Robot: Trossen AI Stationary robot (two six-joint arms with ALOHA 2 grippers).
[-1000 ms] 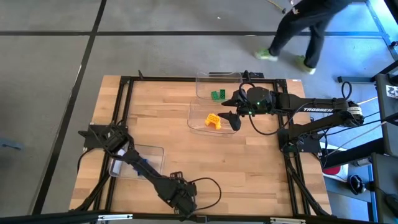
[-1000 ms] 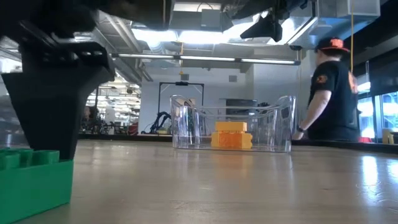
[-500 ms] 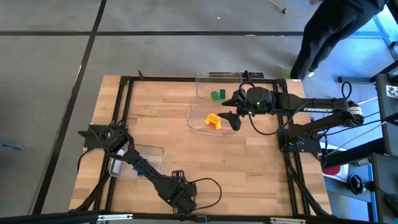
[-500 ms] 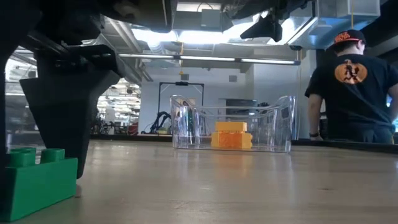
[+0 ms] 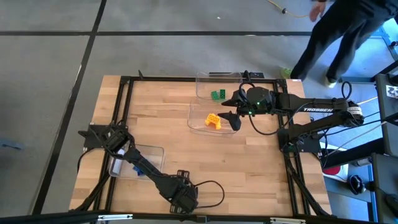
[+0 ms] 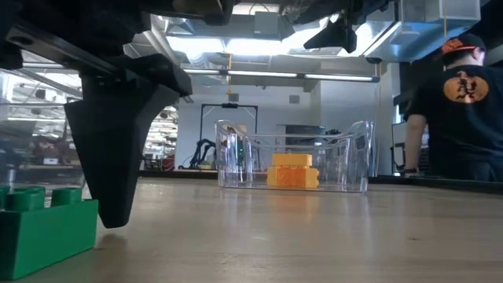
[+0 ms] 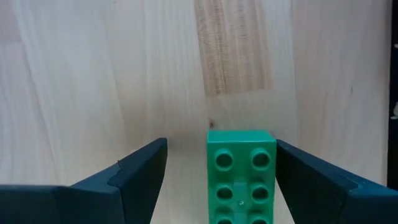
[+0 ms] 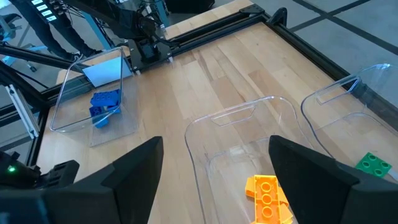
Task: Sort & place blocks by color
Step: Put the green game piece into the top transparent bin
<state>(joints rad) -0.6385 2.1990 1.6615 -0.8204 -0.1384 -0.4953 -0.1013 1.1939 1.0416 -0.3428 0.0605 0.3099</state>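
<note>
your left gripper [image 7: 214,180] sits low centre, fingers spread around a green brick [image 7: 240,177]; your right gripper [image 8: 214,168], spread, hangs over the yellow-orange bricks [image 8: 268,198].

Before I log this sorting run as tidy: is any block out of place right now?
Yes, one. A green block lies on the bare table near its front edge, between the open fingers of the left gripper, outside any bin. The other green blocks sit in the far clear bin, the orange ones in the next.
</note>
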